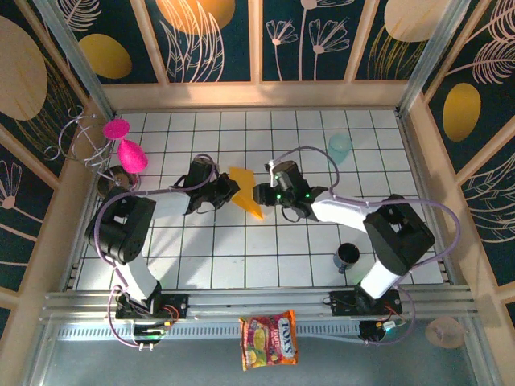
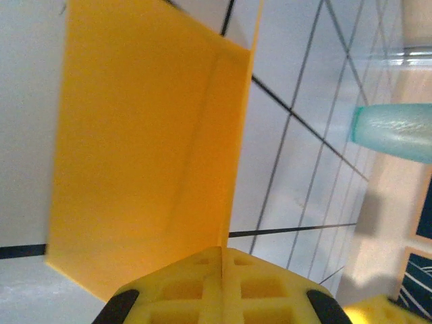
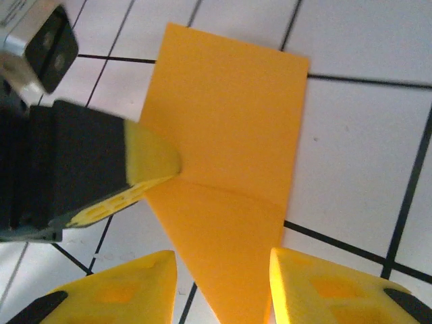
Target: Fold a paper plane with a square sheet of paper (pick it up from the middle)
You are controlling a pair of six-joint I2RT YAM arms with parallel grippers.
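Observation:
The orange-yellow sheet of paper is folded into a narrow strip with one pointed end and is mid-table between both grippers. My left gripper is shut on it; in the left wrist view the yellow fingertips are pressed together on the paper's raised edge. In the right wrist view the paper is held up off the tiles, its pointed end running down between the spread fingers of my right gripper, which is open. The left gripper's fingertip pinches the paper's left side at a diagonal crease.
A teal cup stands at the back right and a dark cup beside the right arm. Pink cups and a wire rack are at the far left. A printed snack packet lies off the front edge.

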